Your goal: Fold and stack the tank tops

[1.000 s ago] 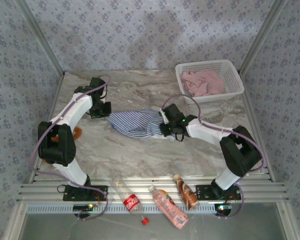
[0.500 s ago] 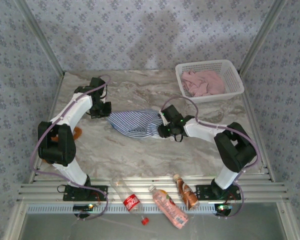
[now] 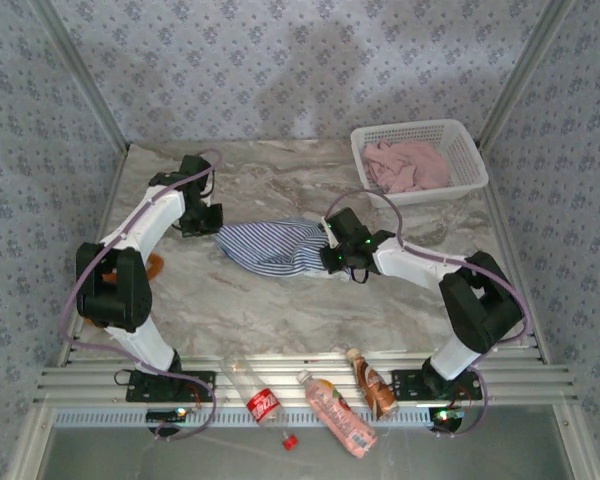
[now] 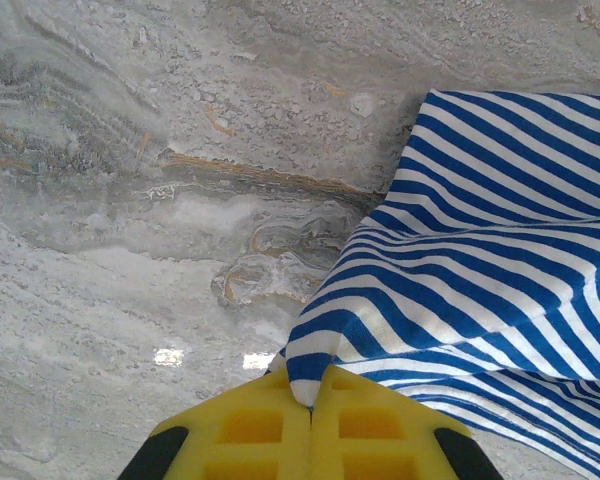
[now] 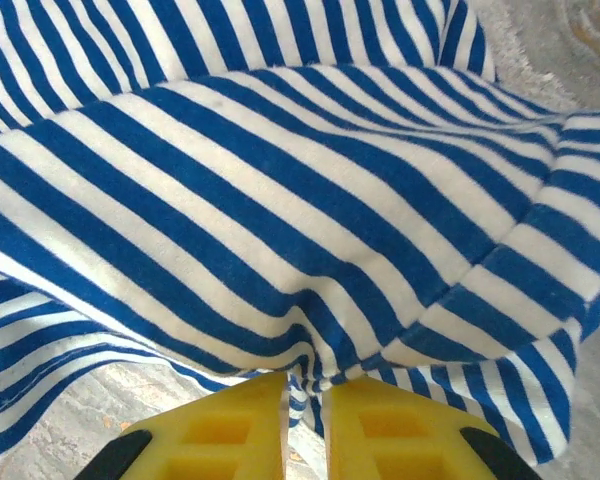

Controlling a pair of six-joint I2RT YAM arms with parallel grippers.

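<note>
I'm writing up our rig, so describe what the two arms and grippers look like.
The left arm and right arm have white shells, black joints and looping lilac cables. The left gripper and right gripper end in yellow ribbed fingers with black bases.

1. This is looking like a robotics lab cell dressed up as a home corner, not a lived-in room.
2. Floral-patterned panels (image 3: 300, 70) are standing in for walls on three sides, and bare aluminium posts (image 3: 80, 75) are framing them.
3. A marble-patterned tabletop (image 3: 270, 310) is serving as the work surface, with slotted aluminium rails (image 3: 100, 385) running along its near edge.
4. A left arm (image 3: 130, 250) and a right arm (image 3: 440, 275) are sitting bolted to those rails, with cables looping along them.
5. Household props are lying about: a white lattice basket (image 3: 435, 192) is holding a pink tank top (image 3: 410, 165), a striped tank top (image 3: 270, 245) is being held up by the left gripper, and drink bottles (image 3: 335, 412) are lying across the rails.
</note>
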